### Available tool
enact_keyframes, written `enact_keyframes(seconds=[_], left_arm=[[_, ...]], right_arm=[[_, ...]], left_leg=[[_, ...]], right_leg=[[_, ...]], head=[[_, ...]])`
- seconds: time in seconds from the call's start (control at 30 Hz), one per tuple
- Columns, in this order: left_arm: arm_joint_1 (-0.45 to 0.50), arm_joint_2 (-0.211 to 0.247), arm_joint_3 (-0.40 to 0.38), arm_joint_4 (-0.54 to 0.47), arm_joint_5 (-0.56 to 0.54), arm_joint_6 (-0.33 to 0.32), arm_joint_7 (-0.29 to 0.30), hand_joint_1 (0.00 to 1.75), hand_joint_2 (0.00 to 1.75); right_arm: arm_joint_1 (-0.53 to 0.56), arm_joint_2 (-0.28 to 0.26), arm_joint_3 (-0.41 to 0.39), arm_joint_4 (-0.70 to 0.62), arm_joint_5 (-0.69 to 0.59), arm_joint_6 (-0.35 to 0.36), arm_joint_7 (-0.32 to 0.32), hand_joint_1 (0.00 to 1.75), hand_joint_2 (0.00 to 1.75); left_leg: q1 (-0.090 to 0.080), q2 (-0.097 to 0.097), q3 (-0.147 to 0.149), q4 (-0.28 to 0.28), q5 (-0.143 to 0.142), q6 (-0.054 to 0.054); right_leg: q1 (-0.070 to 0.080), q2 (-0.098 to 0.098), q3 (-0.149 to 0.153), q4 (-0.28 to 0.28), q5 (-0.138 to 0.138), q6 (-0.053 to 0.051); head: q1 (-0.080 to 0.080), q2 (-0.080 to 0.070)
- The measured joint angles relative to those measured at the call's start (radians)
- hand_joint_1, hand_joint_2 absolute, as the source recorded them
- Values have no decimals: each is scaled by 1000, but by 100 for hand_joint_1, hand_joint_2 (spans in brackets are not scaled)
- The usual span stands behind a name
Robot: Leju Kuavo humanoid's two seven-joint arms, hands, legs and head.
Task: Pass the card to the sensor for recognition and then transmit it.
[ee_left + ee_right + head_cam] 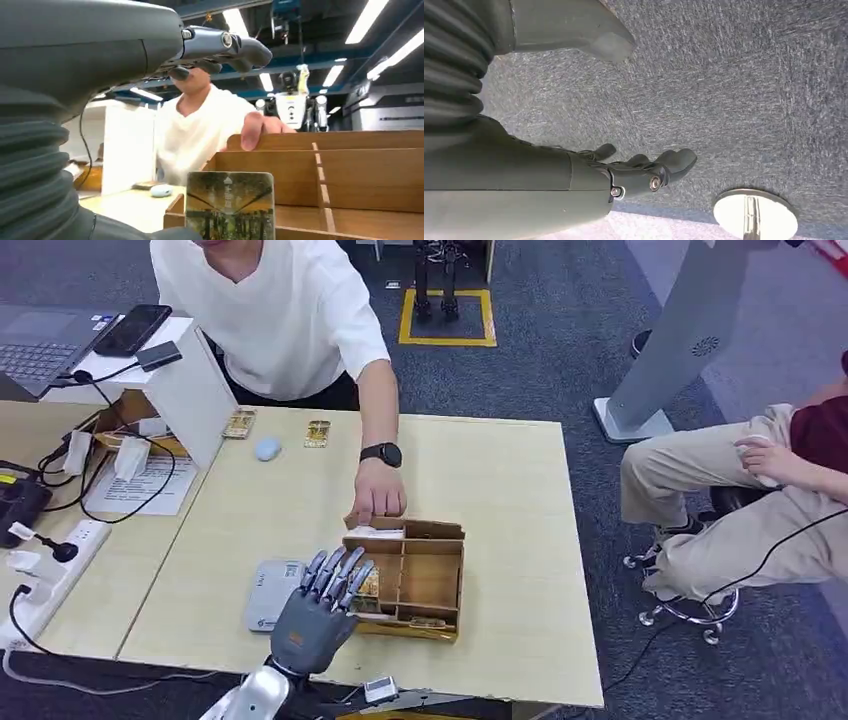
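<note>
My left hand (pixel 318 608) hovers open-fingered over the wooden box (pixel 430 585); the card (pixel 230 205) stands upright just beneath my fingers.

One wooden box (pixel 430 580) sits on the table (pixel 500 480), and everything counts off from it. One card (pixel 230 205) stands at its near-left corner, one grey sensor pad (pixel 270 593) lies just left of it. Beyond the box: two small gold packets (pixel 239 424) (pixel 317 433), one pale mouse (pixel 267 448) between them. Two people: one behind the box, one seated well to its right. Far left of the box, one laptop (pixel 40 340), one phone (pixel 132 330).
</note>
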Motion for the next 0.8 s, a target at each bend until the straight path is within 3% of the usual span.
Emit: enact_keyframes(seconds=[0.23, 0.8], left_arm=[[-27, 16, -59, 19, 0, 0, 68, 0, 175], [-41, 22, -85, 23, 0, -13, 63, 0, 175]], right_arm=[[0, 0, 0, 0, -2, 0, 0, 0, 175], [0, 0, 0, 0, -9, 0, 0, 0, 175]], left_leg=[[0, 0, 2, 0, 2, 0], [0, -1, 2, 0, 3, 1]], right_leg=[[0, 0, 0, 0, 0, 0], [0, 0, 1, 0, 1, 1]], head=[[0, 0], [0, 0]])
